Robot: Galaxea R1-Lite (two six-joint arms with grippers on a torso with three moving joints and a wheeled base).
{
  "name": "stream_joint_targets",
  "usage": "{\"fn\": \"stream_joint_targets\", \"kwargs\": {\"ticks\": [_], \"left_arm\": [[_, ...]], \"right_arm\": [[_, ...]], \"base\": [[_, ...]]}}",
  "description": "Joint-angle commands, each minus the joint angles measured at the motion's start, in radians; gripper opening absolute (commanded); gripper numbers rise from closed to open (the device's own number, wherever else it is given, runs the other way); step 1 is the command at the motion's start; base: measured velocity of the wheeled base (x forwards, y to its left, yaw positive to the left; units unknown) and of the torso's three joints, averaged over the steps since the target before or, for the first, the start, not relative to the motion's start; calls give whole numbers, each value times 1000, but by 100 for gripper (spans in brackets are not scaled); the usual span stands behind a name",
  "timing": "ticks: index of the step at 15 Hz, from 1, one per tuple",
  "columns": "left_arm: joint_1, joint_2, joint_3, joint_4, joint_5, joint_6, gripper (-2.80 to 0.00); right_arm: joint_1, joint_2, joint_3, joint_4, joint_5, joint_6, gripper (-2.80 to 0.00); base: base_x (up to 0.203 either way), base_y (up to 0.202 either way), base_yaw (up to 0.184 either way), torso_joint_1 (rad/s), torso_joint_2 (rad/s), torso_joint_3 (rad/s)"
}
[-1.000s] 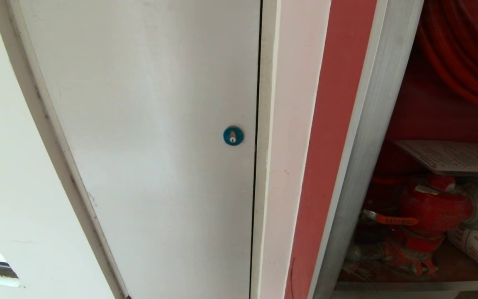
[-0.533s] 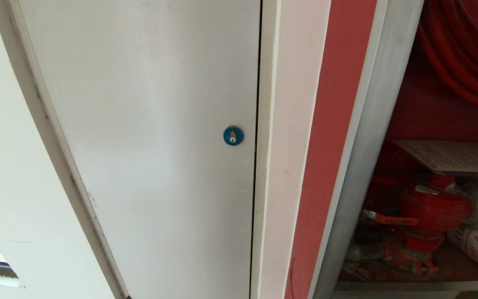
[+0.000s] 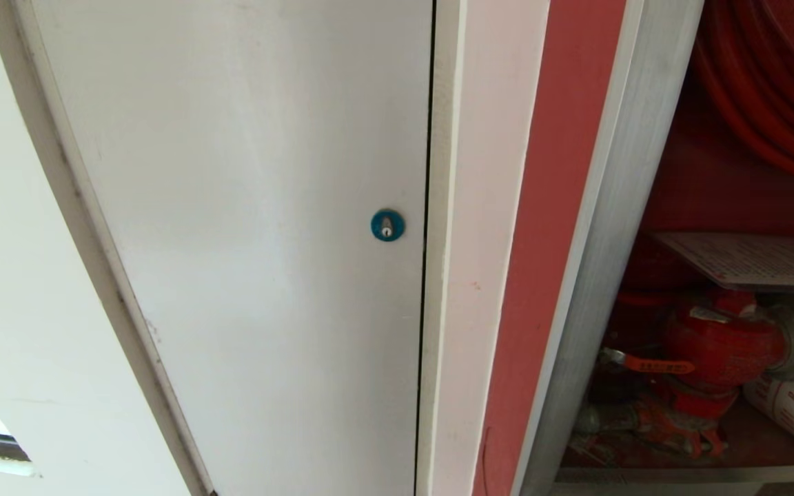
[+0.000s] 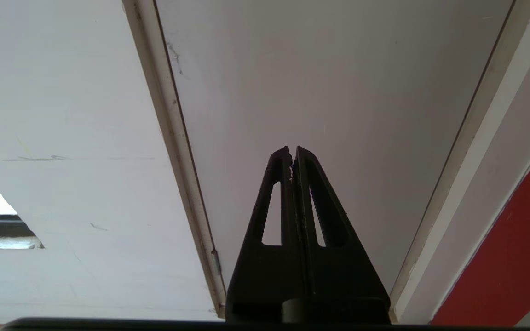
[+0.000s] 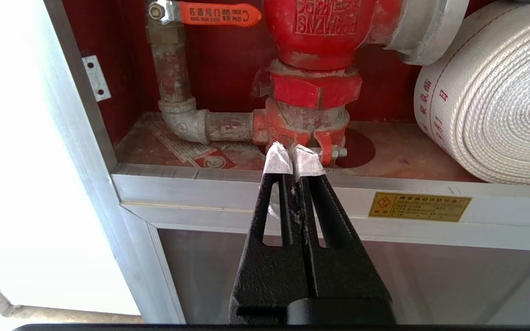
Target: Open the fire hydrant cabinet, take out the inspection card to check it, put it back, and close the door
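Fire hydrant cabinet [image 5: 118, 177], red-lined with a silver aluminium frame, is standing open and nothing is changing. Nearest its sill, the right gripper [image 5: 293, 158] is hanging pinched shut, empty; the left gripper [image 4: 291, 154] likewise, facing the white door [image 3: 245, 207] beside it. Deeper inside, the pale printed inspection card [image 3: 748, 260] is lying above the red valve [image 3: 721, 348], awaiting retrieval.

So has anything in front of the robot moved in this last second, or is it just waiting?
Nothing visibly changed. The red-lined fire hydrant cabinet stands open as before, the pale printed inspection card lies inside above the red hydrant valve, and the plain white door with its round blue lock is as it was. Neither hand shows in the head view.
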Motion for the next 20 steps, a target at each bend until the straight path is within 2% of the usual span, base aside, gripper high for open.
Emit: {"fn": "stream_joint_targets", "kwargs": {"ticks": [1, 3, 8, 14, 18, 20], "left_arm": [[0, 0, 0, 0, 0, 0, -280], [0, 0, 0, 0, 0, 0, -280], [0, 0, 0, 0, 0, 0, -280], [0, 0, 0, 0, 0, 0, -280], [0, 0, 0, 0, 0, 0, -280], [0, 0, 0, 0, 0, 0, -280]], "right_arm": [[0, 1, 0, 0, -1, 3, -280], [0, 1, -3, 0, -9, 3, -280], [-2, 29, -138, 13, -84, -6, -280], [-4, 296, -301, 3, -191, -12, -280], [-10, 529, -409, -94, -362, -25, -280], [-11, 591, -484, -145, -422, -131, -280]], "base": [[0, 0, 0, 0, 0, 0], [0, 0, 0, 0, 0, 0], [0, 0, 0, 0, 0, 0], [0, 0, 0, 0, 0, 0], [0, 0, 0, 0, 0, 0], [0, 0, 0, 0, 0, 0]]}}
